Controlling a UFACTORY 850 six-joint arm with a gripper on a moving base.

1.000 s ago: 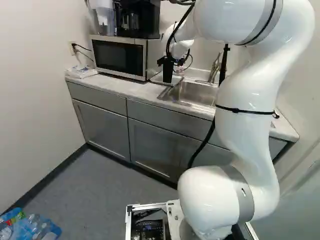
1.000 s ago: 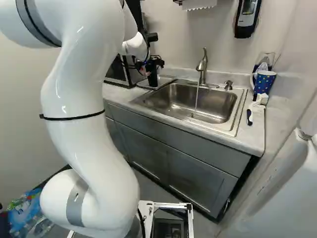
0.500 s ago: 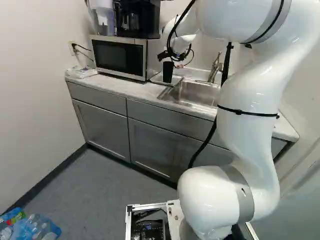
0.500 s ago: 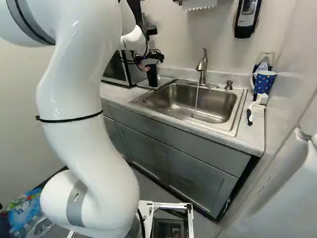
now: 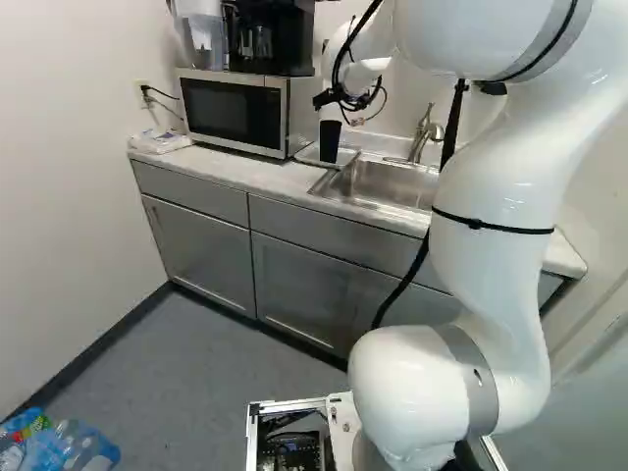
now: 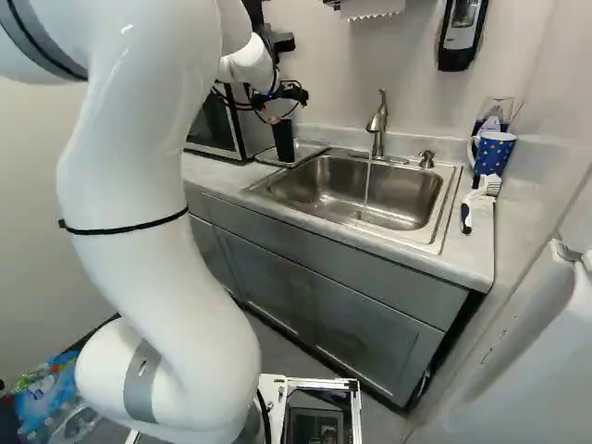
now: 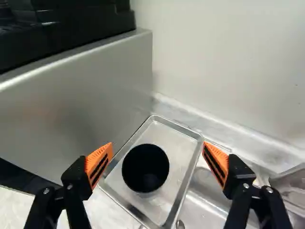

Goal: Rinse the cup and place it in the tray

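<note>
Black two-fingered gripper (image 6: 292,92) with orange pads has risen above the tapered black cup (image 7: 145,168), which has stayed put.
Upright on the shallow rectangular metal tray (image 7: 176,138), the cup shows a dark inside whose contents cannot be told; water runs from the brushed-metal faucet (image 6: 377,125) into the stainless sink (image 6: 398,199) beside the tray. The white jointed arm (image 6: 139,231) reaches forward, its gripper angled down over the tray. Its fingers are spread wide, with the cup beyond the tips, between their lines and gripped by neither.
</note>
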